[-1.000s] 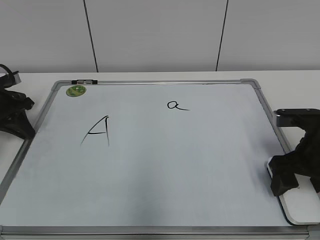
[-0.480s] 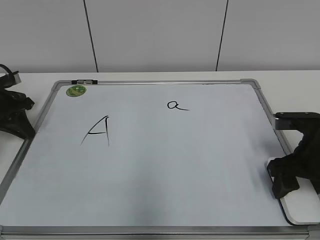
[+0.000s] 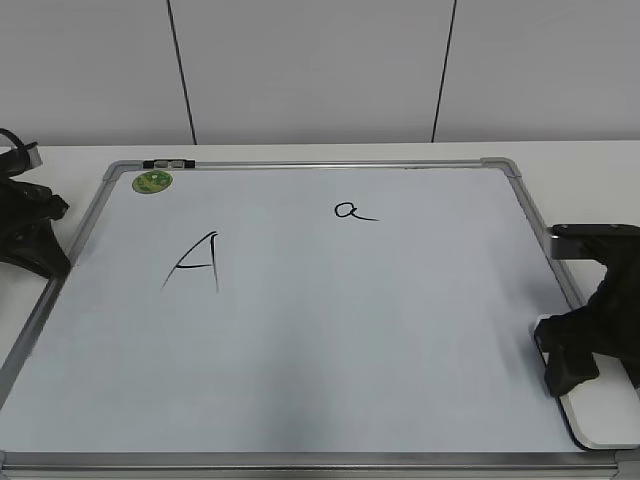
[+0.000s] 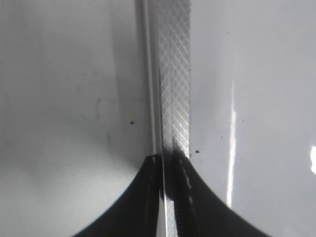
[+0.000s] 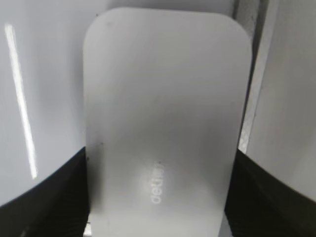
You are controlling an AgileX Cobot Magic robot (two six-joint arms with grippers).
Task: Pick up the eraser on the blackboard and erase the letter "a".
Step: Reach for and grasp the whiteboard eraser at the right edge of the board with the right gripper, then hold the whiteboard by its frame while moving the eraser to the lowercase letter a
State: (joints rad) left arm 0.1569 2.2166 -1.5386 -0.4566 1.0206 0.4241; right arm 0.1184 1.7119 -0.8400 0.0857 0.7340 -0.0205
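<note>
The eraser (image 3: pixel 605 412) is a flat white block lying at the right edge of the blackboard (image 3: pixel 300 164), near its front right corner. My right gripper (image 3: pixel 598 358) straddles it, and in the right wrist view both fingers (image 5: pixel 160 197) press against the long sides of the eraser (image 5: pixel 163 113), which rests on the board. The letter "a" (image 3: pixel 352 211) is written in the board's upper middle, far from the eraser. My left gripper (image 3: pixel 30 240) sits shut at the board's left edge, its tips (image 4: pixel 170 163) over the metal frame (image 4: pixel 173 74).
A large capital "A" (image 3: pixel 195 262) is written left of centre. A round green sticker (image 3: pixel 153 181) sits in the far left corner, with a small black and silver piece (image 3: pixel 168 162) on the top frame. The board lies on a white table against a white wall.
My right gripper has sunk slightly onto the eraser and its fingers have drawn in against its sides. The left arm has not moved.
</note>
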